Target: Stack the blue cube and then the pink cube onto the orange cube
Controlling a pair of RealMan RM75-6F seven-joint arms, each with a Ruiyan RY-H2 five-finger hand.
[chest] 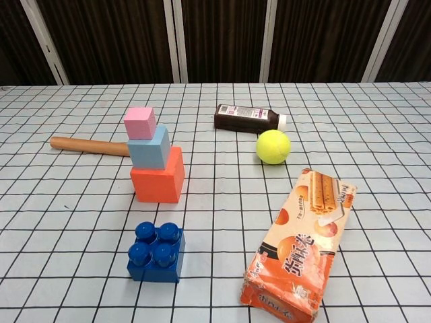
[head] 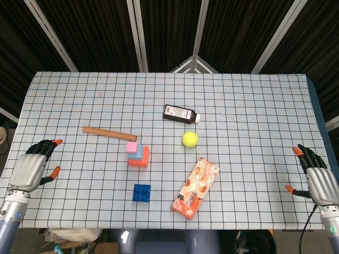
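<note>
Pink cube [chest: 140, 122] tops blue cube [chest: 150, 148] on orange cube [chest: 158, 179]; both hands' fingers [head: 46, 144] released.

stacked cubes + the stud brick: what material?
Pink cube, light blue cube and orange cube: likely foam, judging by matte faces and soft edges. Dark blue studded brick: likely hard plastic, judging by glossy highlights on its studs.

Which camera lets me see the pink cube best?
The chest view: the pink cube sits big and clear atop the blue cube. The head view shows only its small top face from above.
</note>
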